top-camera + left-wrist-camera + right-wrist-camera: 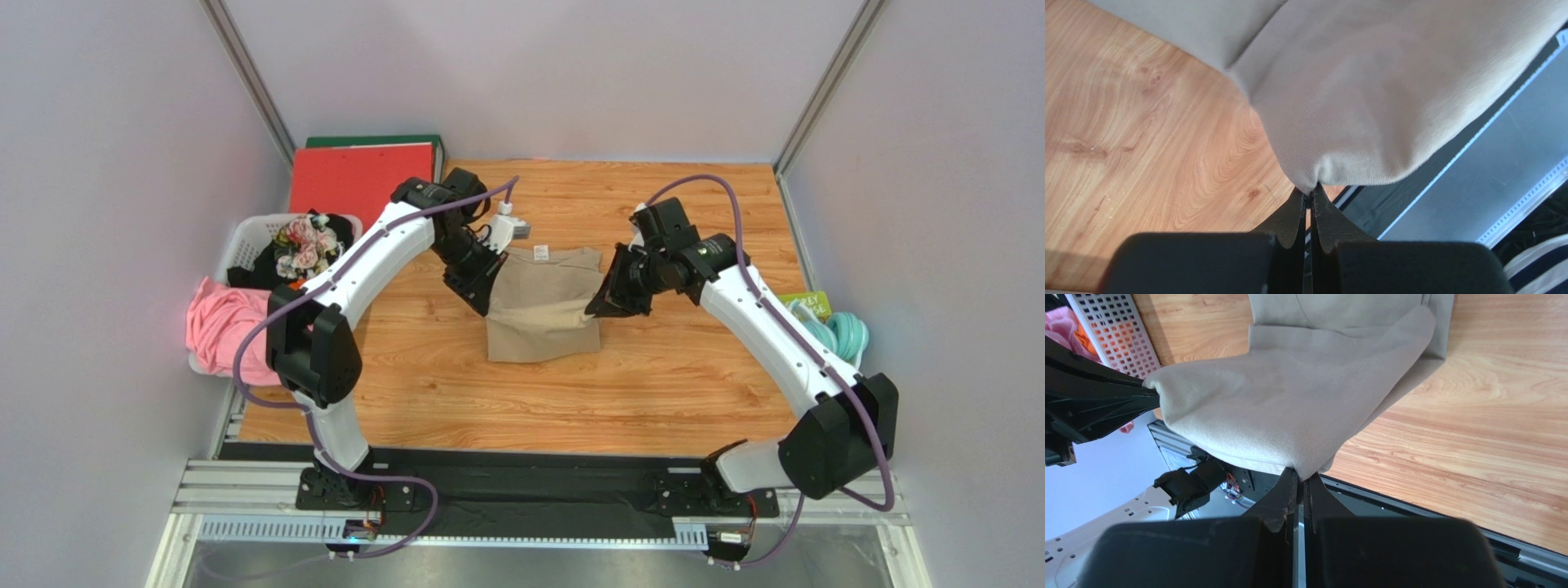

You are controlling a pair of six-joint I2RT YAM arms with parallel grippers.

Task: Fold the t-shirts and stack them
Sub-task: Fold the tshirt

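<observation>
The table (662, 380) was pale wood plank, shut in by plain grey walls, with a dark rail (540, 478) along the near edge where my two arms were bolted.

My left pincer (1310, 199) was pinched tight on one corner of the tan t-shirt (546, 306). The cloth bunched at my fingertips and spread away from them. My right pincer (1303, 478) was clamped just as tight on another corner. The held edge hung stretched in the air between the two pincers. Below it, the rest of the shirt lay folded on the wood.

Well out to the left of my left pincer, a white perforated basket (245, 233) sat at the table's edge. A pink garment (221, 321) spilled over its near rim. Farther in lay a floral fabric (301, 245) on something dark.

Beyond the basket, at the back left corner, a red folder (359, 181) lay flat on a green one. Off to the right of my right pincer, by the wall, sat a teal rounded thing (844, 333). I could not tell what it was.
</observation>
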